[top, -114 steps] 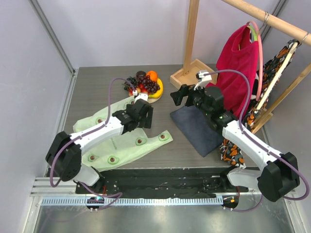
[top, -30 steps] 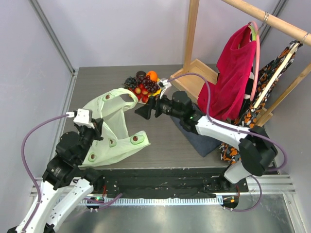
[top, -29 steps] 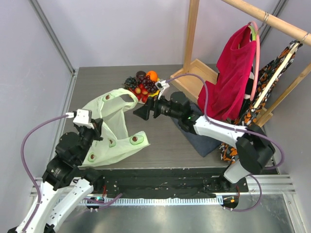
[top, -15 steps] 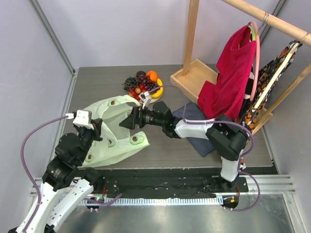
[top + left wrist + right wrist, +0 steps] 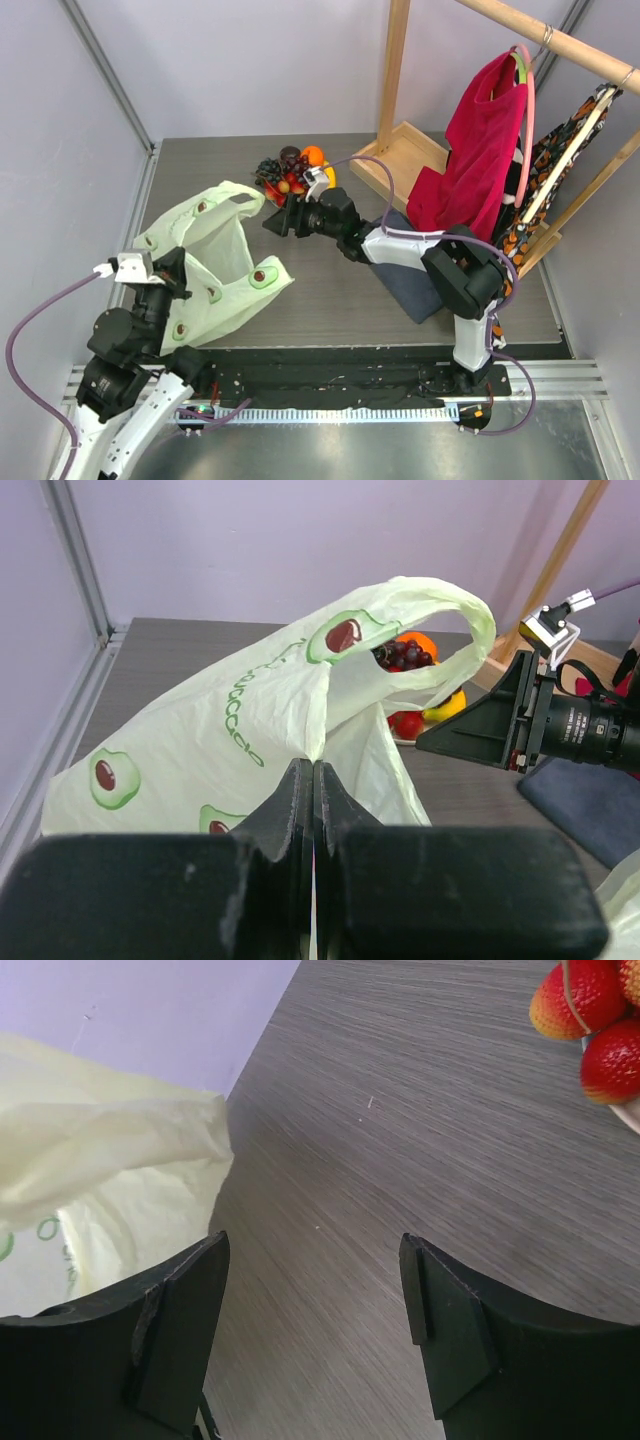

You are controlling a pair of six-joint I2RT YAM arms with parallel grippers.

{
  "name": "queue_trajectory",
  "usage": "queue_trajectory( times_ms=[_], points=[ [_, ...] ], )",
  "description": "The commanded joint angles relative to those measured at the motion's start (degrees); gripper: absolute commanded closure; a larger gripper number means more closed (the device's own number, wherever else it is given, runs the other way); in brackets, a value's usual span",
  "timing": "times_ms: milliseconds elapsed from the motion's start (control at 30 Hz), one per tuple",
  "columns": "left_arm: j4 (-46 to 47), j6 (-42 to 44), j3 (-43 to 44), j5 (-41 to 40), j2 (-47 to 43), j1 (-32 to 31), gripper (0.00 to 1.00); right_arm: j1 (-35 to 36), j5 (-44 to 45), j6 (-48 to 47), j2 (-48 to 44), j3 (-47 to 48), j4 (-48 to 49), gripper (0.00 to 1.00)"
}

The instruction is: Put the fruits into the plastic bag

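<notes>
The pale green plastic bag (image 5: 215, 250) with avocado prints hangs lifted above the table's left side, one handle loop (image 5: 440, 630) standing up. My left gripper (image 5: 172, 265) is shut on the bag's edge, the film pinched at its tips (image 5: 313, 767). The fruits (image 5: 296, 170) are piled at the back centre: grapes (image 5: 402, 654), an orange (image 5: 420, 640), strawberries and a banana (image 5: 446, 705). My right gripper (image 5: 276, 222) hovers open between bag and fruits, nothing between its fingers (image 5: 312, 1245). Two strawberries (image 5: 592, 998) show at the right wrist view's top right.
A wooden rack with a tray base (image 5: 400, 150) stands at the back right. From its rail hang a red cloth (image 5: 480, 150) and a patterned cloth (image 5: 565, 165). A dark blue cloth (image 5: 410, 265) lies under the right arm. The fruits rest on a white plate (image 5: 628, 1115).
The left arm has drawn back toward the near left, raising the bag higher. The right gripper has pulled away from the bag's mouth toward the fruits, its jaws a little narrower.
</notes>
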Motion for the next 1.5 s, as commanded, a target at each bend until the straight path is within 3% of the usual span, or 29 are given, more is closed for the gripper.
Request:
queue_trajectory(
  times_ms=[0,67,233,533,833,1100,1467],
  points=[
    [3.0,0.5,-0.1,-1.7,1.8,0.3,1.0,0.4,-0.8,-4.4,-1.8,2.8,0.1,0.22],
    [2.0,0.5,0.7,-2.6,3.9,0.4,1.0,0.4,-1.8,-6.6,-4.2,2.0,-1.1,0.2],
    [-1.2,0.8,6.5,-14.5,14.8,0.4,1.0,-0.2,3.4,-11.7,-11.5,0.2,-8.8,0.16],
    [7.6,3.5,9.8,-15.4,22.1,0.6,1.0,-5.3,16.5,-19.7,-18.2,5.5,-27.2,0.17],
    [12.5,9.3,2.8,-22.6,15.8,1.4,1.0,-8.1,17.6,-25.7,-6.7,22.8,-38.1,0.23],
    [13.9,9.0,-0.1,-21.3,11.7,1.3,1.0,-8.1,21.1,-28.3,5.9,34.6,-39.7,0.32],
    [12.4,8.0,0.5,-19.3,13.4,1.5,1.0,-8.1,21.8,-31.8,15.2,45.1,-39.9,0.42]
  ],
)
